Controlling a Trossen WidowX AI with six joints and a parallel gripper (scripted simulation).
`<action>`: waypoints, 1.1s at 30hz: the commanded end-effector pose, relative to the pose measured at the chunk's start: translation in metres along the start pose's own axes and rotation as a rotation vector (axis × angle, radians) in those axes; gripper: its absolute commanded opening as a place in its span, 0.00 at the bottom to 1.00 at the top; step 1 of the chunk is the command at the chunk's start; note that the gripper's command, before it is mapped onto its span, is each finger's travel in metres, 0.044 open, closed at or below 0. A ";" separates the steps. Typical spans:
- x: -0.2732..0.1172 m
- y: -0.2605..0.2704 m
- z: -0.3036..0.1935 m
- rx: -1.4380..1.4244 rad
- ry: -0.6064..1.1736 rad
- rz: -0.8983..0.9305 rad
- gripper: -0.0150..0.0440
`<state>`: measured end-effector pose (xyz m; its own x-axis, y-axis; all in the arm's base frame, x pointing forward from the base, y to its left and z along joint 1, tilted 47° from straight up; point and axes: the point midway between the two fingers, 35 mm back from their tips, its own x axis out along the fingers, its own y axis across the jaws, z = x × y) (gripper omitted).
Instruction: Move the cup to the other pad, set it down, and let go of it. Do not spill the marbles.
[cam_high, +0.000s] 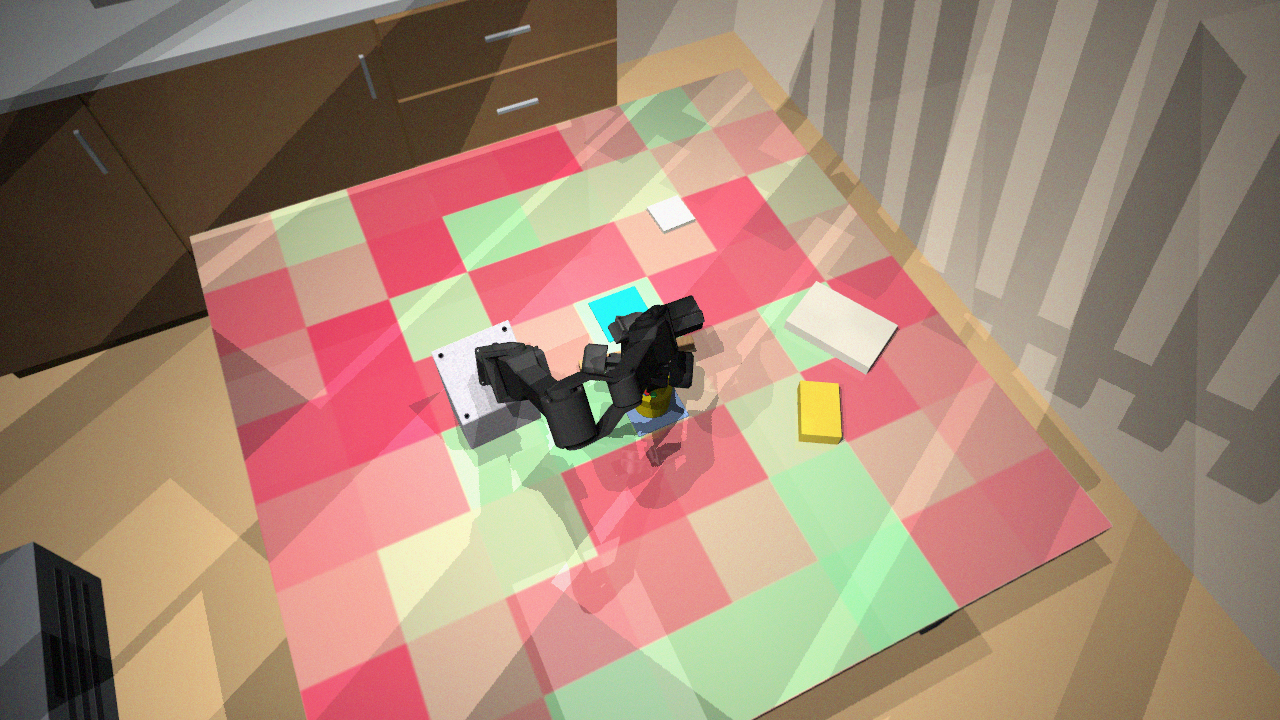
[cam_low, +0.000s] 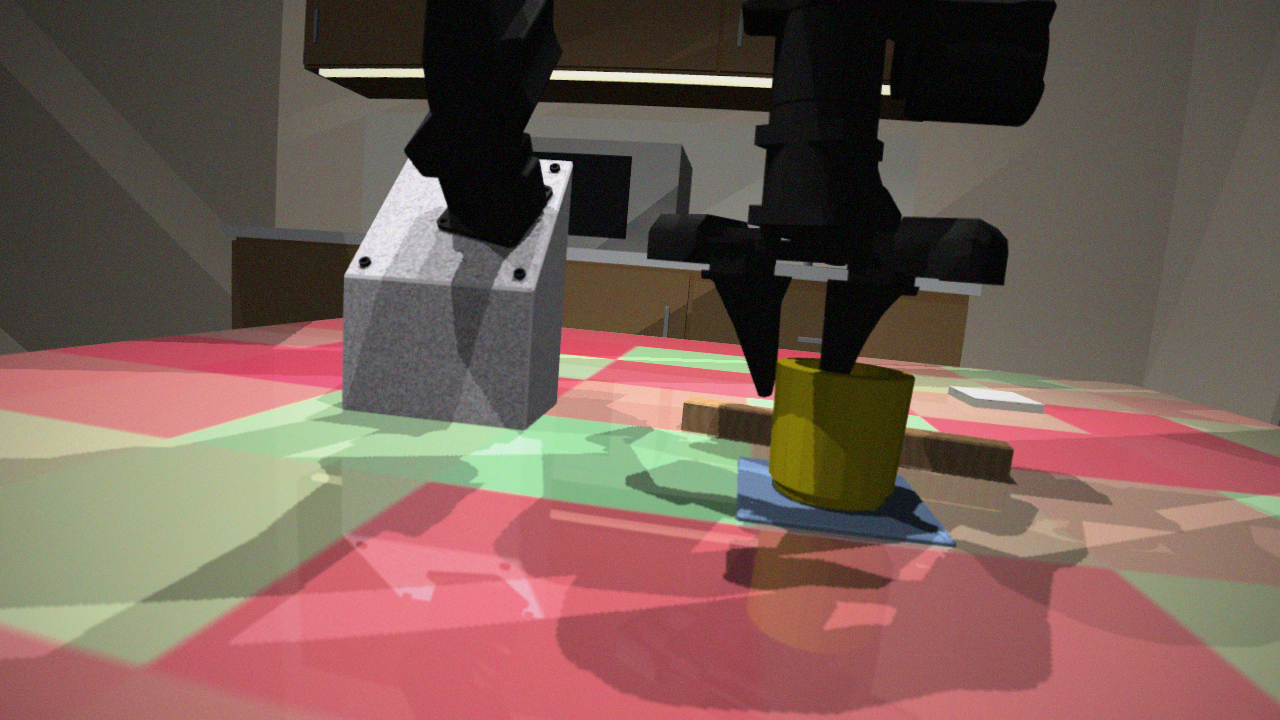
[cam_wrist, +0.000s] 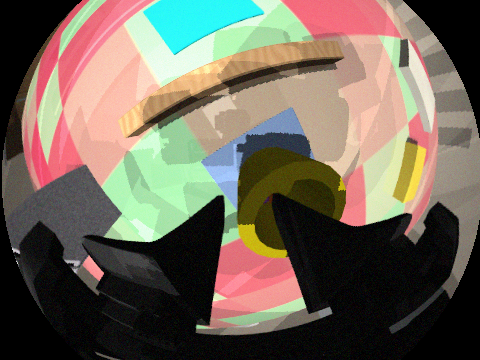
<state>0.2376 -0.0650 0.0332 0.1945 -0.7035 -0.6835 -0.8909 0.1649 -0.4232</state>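
Observation:
The yellow cup (cam_high: 656, 404) (cam_low: 841, 438) (cam_wrist: 255, 165) stands upright on the blue pad (cam_high: 646, 427) (cam_low: 754, 490) (cam_wrist: 224, 161). Bits of coloured marbles (cam_high: 648, 394) show inside it; the arm and a finger hide most of its inside. The cyan pad (cam_high: 617, 308) (cam_wrist: 200, 20) lies beyond the wooden bar and bears nothing that I can see. My gripper (cam_low: 799, 383) (cam_wrist: 248, 200) points down, partly open and empty. One fingertip is over the cup's mouth, at or just inside the rim; the other is outside the wall. In the top view the arm hides the fingertips.
A low wooden bar (cam_low: 957, 454) (cam_wrist: 235, 67) lies between the two pads. A white slab (cam_high: 841, 324) (cam_wrist: 420, 85) and a yellow block (cam_high: 819, 411) (cam_wrist: 414, 172) lie to the right. A small white tile (cam_high: 671, 213) (cam_low: 995, 399) lies farther back. The arm's grey base (cam_low: 438, 349) stands left.

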 end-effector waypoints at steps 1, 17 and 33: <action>0.009 0.003 -0.001 -0.014 0.011 0.005 0.54; 0.010 0.002 -0.001 -0.005 0.005 0.002 0.47; 0.010 0.002 -0.001 -0.005 0.005 0.002 0.29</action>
<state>0.2369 -0.0727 0.0261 0.1897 -0.7071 -0.6811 -0.8938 0.1627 -0.4178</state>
